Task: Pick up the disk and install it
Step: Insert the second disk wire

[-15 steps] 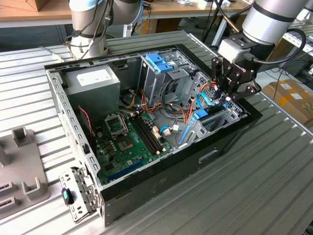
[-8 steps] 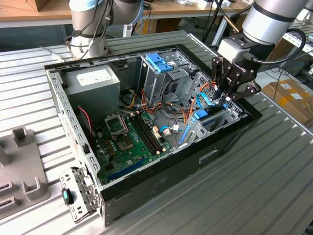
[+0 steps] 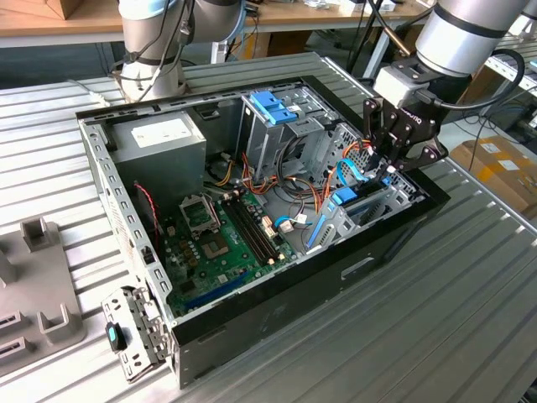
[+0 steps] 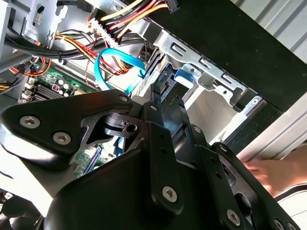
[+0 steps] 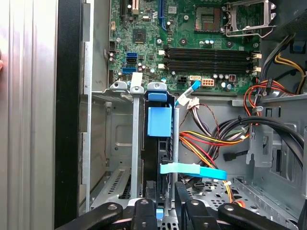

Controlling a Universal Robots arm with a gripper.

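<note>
Install step: end effector [image 5: 164,213] pinched the disk [image 5: 158,123], part-seated in corner bay of the case [image 3: 277,304]. Seating likely needs a straight push.

Ribbed metal tabletop [image 3: 470,294]; wooden bench [image 3: 42,27] behind; cardboard box [image 3: 501,164] beyond.

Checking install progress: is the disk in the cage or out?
In, at least partly: the disk stands on edge in a cage slot, the gripper at its end. Fully seated: cannot tell.

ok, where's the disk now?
The disk stands on edge in the metal drive cage, at the exterior view's right of the case, just below the tool.
</note>
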